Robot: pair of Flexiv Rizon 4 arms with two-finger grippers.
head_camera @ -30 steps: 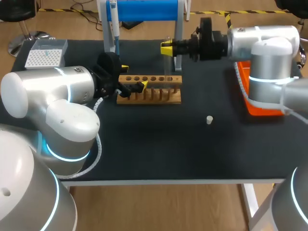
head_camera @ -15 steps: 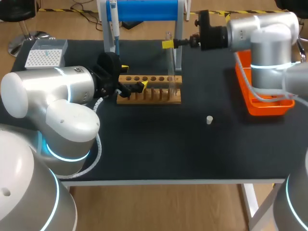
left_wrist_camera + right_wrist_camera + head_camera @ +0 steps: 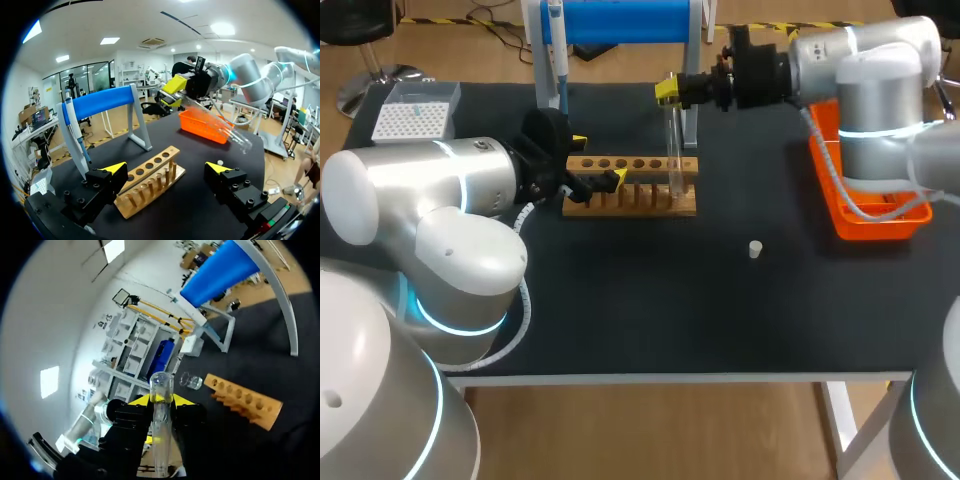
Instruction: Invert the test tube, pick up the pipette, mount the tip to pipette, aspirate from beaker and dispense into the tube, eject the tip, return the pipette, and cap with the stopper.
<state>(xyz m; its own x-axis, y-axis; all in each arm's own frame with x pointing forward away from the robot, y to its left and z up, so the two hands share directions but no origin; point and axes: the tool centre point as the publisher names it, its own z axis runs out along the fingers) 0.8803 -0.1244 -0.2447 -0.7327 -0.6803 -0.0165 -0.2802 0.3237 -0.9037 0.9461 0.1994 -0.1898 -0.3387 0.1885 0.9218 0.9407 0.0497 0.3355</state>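
Observation:
My right gripper (image 3: 666, 90) is shut on a clear test tube (image 3: 672, 150) near its upper end. The tube hangs roughly upright, its lower end by the right end of the wooden rack (image 3: 632, 186). The right wrist view shows the tube (image 3: 161, 430) between the yellow fingertips (image 3: 144, 400), with the rack (image 3: 243, 400) and a small glass beaker (image 3: 190, 381) ahead. My left gripper (image 3: 594, 160) stands open at the rack's left end, holding nothing; in its wrist view the rack (image 3: 150, 181) lies between its fingers. The pipette (image 3: 556, 50) hangs on the blue stand (image 3: 620, 20). A white stopper (image 3: 755, 249) lies on the mat.
A tip box (image 3: 415, 110) sits at the far left corner of the table. An orange tray (image 3: 865, 200) lies at the right edge, under my right arm. The blue stand's legs rise just behind the rack.
My right wrist has rolled and shifted a little toward the far edge with the tube, which now hangs down at the rack's right end. The left arm has kept still.

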